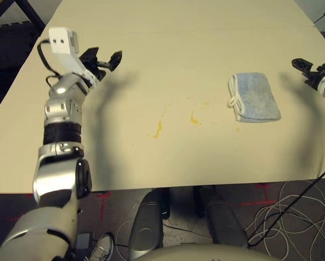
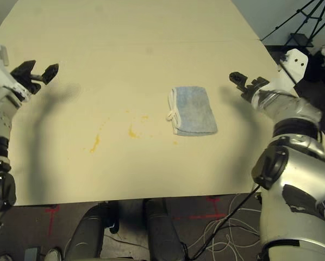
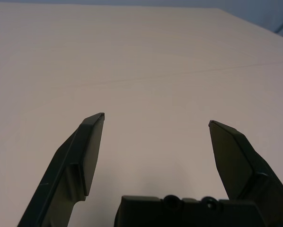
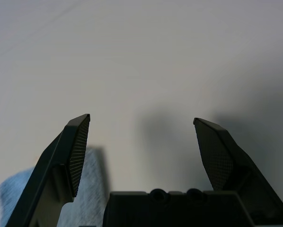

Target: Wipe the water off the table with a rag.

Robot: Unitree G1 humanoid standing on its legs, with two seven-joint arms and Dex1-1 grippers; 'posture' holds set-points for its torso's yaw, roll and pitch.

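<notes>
The light blue-grey rag (image 1: 254,98) lies folded and flat on the pale beige table (image 1: 168,168), right of centre, its white loop on its left edge. The water shows as small yellow-orange splotches (image 1: 194,118) and a streak (image 1: 157,129) just left of the rag. My left gripper (image 1: 105,58) hovers open over the far left of the table, well away from the rag, with nothing between its fingers (image 3: 92,142). My right gripper (image 2: 239,81) hangs open and empty just right of the rag, a corner of which (image 4: 9,198) shows beside one finger.
A faint seam (image 2: 151,43) crosses the far part of the tabletop. The table's front edge (image 1: 179,187) runs close to my body. Cables (image 1: 293,212) lie on the floor at the front right. A tripod (image 2: 298,22) stands beyond the far right corner.
</notes>
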